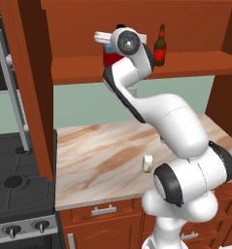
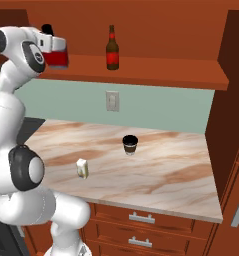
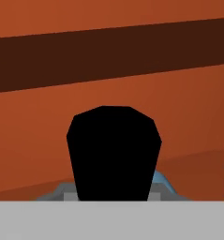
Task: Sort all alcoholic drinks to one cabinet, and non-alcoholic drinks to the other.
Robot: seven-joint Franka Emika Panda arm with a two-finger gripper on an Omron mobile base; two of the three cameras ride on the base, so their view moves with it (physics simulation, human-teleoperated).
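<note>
Squat red bottle (image 2: 56, 59) upright, cap (image 3: 113, 152) topmost, jaws gripping

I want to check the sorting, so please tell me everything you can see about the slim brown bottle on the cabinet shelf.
The slim brown bottle has a long neck, a dark cap and a red label round its body; it looks like glass. It stands upright on the red-brown wooden shelf of the wall cabinet, apart from the squat red bottle at the hand. Nothing but the shelf touches it.

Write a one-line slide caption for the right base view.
Gripper holds the squat red bottle at the cabinet shelf near the brown bottle; cup and carton wait on the counter.
</note>
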